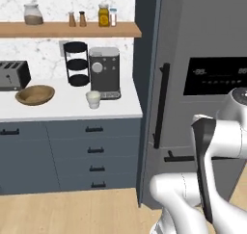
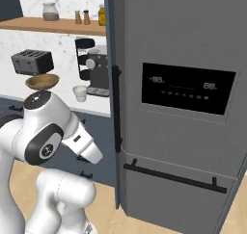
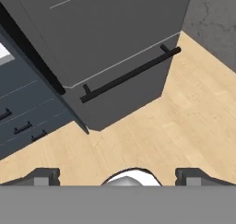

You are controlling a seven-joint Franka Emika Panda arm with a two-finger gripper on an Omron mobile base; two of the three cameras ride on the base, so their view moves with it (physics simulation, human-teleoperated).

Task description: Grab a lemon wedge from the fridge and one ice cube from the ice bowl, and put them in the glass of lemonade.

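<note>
The tall dark-grey fridge (image 1: 202, 40) stands shut at the right end of the white counter (image 1: 67, 110), its long black vertical handle (image 1: 161, 105) on the edge nearest the counter and its black rectangular dispenser panel (image 1: 215, 75) to the right of that handle. Below the door runs a black horizontal drawer bar (image 3: 131, 75). The lemon wedge cannot be seen, since the fridge door is closed.

On the counter left of the fridge sits a dark coffee machine (image 1: 104, 71), with a black tiered round rack (image 1: 76, 63) just beside it on its far side from the fridge. The small squat pale whitish-green glass of lemonade (image 1: 93, 99) stands just in front of the coffee machine, near the counter's front. Farther from the fridge lies the wide shallow brown wooden ice bowl (image 1: 34, 94), and behind it a black toaster (image 1: 13, 74). Above, a wooden wall shelf (image 1: 67, 30) holds jars and shakers against white marble wall.

Under the counter are blue-grey drawers (image 1: 91, 153) with black pulls; the floor (image 3: 184, 126) is pale wood planks, running up to the fridge's foot.

The gripper (image 3: 118, 174) hangs above the floor in front of the fridge's lower corner, its fingertips (image 3: 46, 176) wide apart with nothing between them
</note>
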